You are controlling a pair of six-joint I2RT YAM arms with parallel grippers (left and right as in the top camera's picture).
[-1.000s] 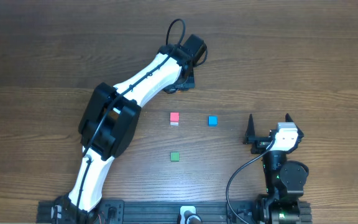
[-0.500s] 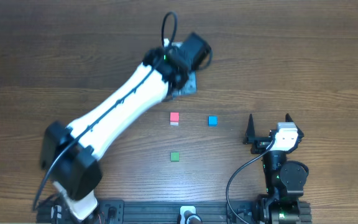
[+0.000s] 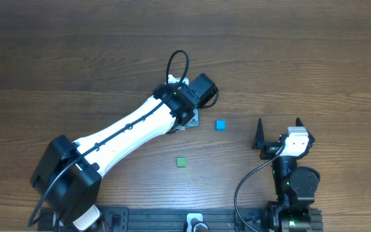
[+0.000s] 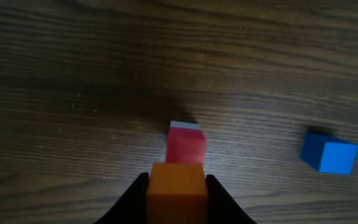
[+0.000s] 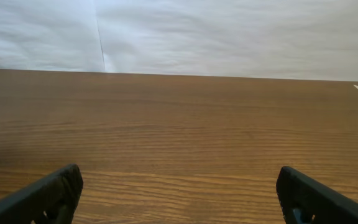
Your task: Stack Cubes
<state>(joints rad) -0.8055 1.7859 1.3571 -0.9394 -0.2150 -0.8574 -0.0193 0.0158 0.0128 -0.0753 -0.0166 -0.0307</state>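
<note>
My left gripper [image 4: 176, 194] is shut on an orange cube [image 4: 176, 191], held just above a red cube [image 4: 186, 145] that rests on a white cube. In the top view the left gripper [image 3: 184, 119] sits over the spot where the red cube lies, hiding it. A blue cube [image 3: 220, 125] [image 4: 329, 155] lies to the right of it and a green cube [image 3: 181, 162] nearer the bases. My right gripper [image 3: 279, 131] rests open at the right, near its base, with nothing between its fingers [image 5: 48, 193].
The wooden table [image 3: 314, 58] stretches wide around the cubes. A white wall [image 5: 229, 37] rises behind the far edge in the right wrist view. The arms' black mounting rail [image 3: 192, 219] runs along the bottom.
My left arm has swung back from the far middle of the table toward the bases and now covers the red cube. The right arm has kept still.
</note>
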